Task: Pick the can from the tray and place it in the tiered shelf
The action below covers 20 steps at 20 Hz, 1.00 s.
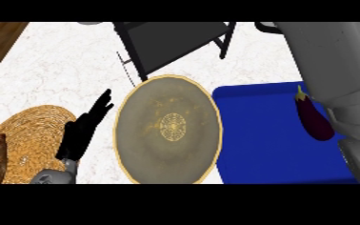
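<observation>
1. Head view: the left hand (83, 129) is seen at the lower left, fingers straight and slightly spread, pointing away from the robot, nothing held. It lies over the counter (63, 62), apart from the task's things.
2. The right hand is not shown; only the grey right forearm (325, 62) is seen, running up the right edge.
3. No can is visible. The blue tray (267, 143) lies well right of the left hand, beyond the plate (167, 128). Only an eggplant (314, 117) is seen on it, at its far right, just beside the right forearm. The can may be hidden behind that forearm; this cannot be told.
4. Handling, judged: a can is expected to be stiff, light to moderate in weight, and smooth-sided, so slip is possible. It is best taken round the mid-body, fingers opposite the thumb, and kept upright.
5. The tiered shelf (175, 40) stands ahead and to the right of the left hand, past the plate; dark, tilted frame.
6. Surface: pale marbled counter, flat. A woven mat (32, 140) lies just left of the left hand.
7. Room: the path from tray to shelf is partly taken up by the plate.
</observation>
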Each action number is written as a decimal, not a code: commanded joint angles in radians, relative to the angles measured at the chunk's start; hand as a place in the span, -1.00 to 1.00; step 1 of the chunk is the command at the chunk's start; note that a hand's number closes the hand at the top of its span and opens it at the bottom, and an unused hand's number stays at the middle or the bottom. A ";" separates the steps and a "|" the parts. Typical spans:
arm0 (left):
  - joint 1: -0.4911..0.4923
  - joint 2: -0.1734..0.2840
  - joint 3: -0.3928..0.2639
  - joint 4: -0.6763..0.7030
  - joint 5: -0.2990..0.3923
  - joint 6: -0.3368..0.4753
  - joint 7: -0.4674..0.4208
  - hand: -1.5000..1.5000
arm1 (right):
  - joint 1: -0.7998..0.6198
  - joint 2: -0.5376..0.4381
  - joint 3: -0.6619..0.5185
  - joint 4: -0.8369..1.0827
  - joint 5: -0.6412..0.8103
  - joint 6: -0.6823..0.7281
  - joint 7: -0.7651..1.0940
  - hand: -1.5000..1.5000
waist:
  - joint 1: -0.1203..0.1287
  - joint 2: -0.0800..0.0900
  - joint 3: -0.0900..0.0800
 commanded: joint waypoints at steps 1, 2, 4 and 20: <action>-0.034 -0.010 0.007 0.051 0.000 -0.006 0.031 0.00 | -0.102 0.031 -0.015 0.210 0.017 -0.033 -0.096 1.00 | 0.006 0.009 -0.005; -0.019 -0.010 0.000 0.052 -0.015 0.000 0.016 0.00 | -0.084 0.043 0.006 0.239 0.042 -0.063 -0.134 1.00 | 0.008 0.010 -0.005; -0.024 -0.057 -0.047 0.020 -0.049 0.041 0.057 0.00 | -0.136 0.041 -0.004 0.312 0.053 -0.067 -0.139 1.00 | 0.026 0.017 -0.005; -0.046 -0.029 -0.023 0.017 -0.026 -0.009 0.044 0.00 | -0.111 0.201 -0.329 0.505 -0.236 -0.055 -0.132 -1.00 | 0.061 0.029 -0.001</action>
